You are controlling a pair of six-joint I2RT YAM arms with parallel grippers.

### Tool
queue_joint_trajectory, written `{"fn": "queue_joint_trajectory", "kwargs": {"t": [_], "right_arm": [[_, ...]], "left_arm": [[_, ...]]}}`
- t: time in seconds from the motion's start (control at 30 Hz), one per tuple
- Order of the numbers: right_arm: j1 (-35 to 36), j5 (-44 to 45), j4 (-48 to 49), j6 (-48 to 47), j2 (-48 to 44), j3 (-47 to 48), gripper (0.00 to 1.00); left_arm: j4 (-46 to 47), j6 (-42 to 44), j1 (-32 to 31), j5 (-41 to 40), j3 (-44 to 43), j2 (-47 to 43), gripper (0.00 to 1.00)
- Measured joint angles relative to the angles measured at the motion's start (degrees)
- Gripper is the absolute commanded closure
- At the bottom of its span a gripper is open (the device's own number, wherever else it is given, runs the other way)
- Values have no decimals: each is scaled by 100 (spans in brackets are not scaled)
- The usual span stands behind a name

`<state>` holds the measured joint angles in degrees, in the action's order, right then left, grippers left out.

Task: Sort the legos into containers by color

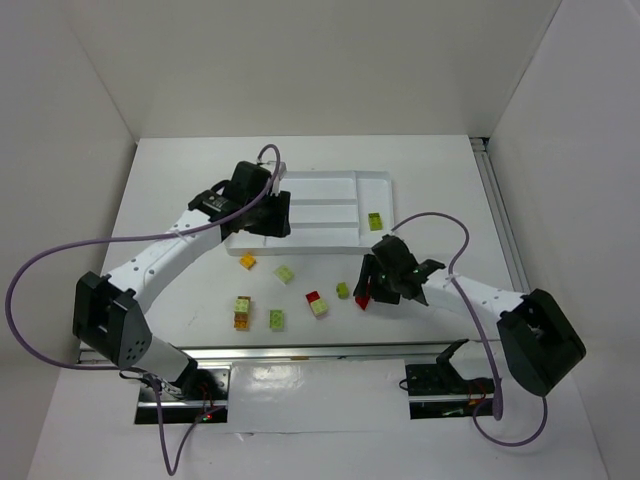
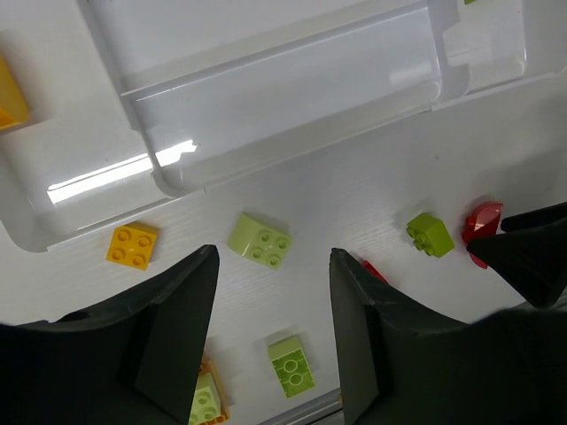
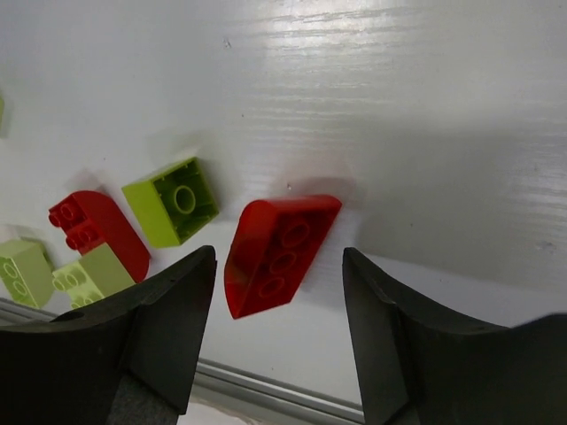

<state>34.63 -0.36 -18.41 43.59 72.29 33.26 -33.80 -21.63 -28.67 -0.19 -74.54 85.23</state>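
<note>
Legos (image 1: pixel 285 273): small opaque bricks, most of them loose on the white table (image 1: pixel 180 190) just in front of the tray (image 1: pixel 330 178), and two inside it.
Red brick (image 3: pixel 279 239): wedge-shaped and lying on the table at the right end of the scatter. It is framed by the right gripper (image 3: pixel 280 261), with a sliver of table showing on either side of it.
Right gripper: low over the table with its jaws spread wider than the red brick. It straddles the brick and has hold of nothing.
Olive-green brick (image 3: pixel 173 202): just beside the red brick, to its left in the right wrist view, and not touching it.
Red-and-green stack (image 3: pixel 93 248): a rounded red piece joined to a light-green one, just past the olive-green brick.
Light-green brick (image 2: pixel 259 241): alone on the table, near the tray's front wall.
Orange brick (image 2: pixel 133 245): beside the light-green brick but apart from it, close to the tray's near-left corner.
Green-and-orange stack (image 1: pixel 242 312): at the near left of the scatter, with a single green brick (image 1: pixel 276 319) just to its right.
Tray brick (image 1: pixel 374 221): green, sitting in the tray's right end section, by the near-right corner.
Yellow piece (image 2: pixel 9 93): cut off by the left edge of the left wrist view. It appears to lie in the tray's left end section.
Tray: white and shallow, with long slots divided by low ridges.
Left gripper (image 2: pixel 272 261): above the tray's near-left corner, fingers wide apart, carrying nothing.
Cable (image 1: pixel 30 270): purple, looping out beside the left arm.
</note>
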Motion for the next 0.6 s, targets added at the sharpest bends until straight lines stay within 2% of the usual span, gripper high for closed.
{"fn": "queue_joint_trajectory", "kwargs": {"t": [0.07, 0.17, 0.27, 0.47, 0.6], "right_arm": [[0, 15, 105, -2, 127, 4, 41], [0, 17, 208, -59, 356, 7, 57], [13, 50, 240, -98, 437, 76, 64], [94, 450, -79, -122, 297, 332, 65], [144, 732, -520, -225, -48, 852, 65]], "left_arm": [[46, -2, 0, -4, 26, -15, 36], [96, -2, 0, -15, 48, -48, 36], [142, -2, 0, -26, 55, -66, 36], [184, -2, 0, -42, 57, -63, 36], [192, -85, 0, -63, 57, -63, 34]]}}
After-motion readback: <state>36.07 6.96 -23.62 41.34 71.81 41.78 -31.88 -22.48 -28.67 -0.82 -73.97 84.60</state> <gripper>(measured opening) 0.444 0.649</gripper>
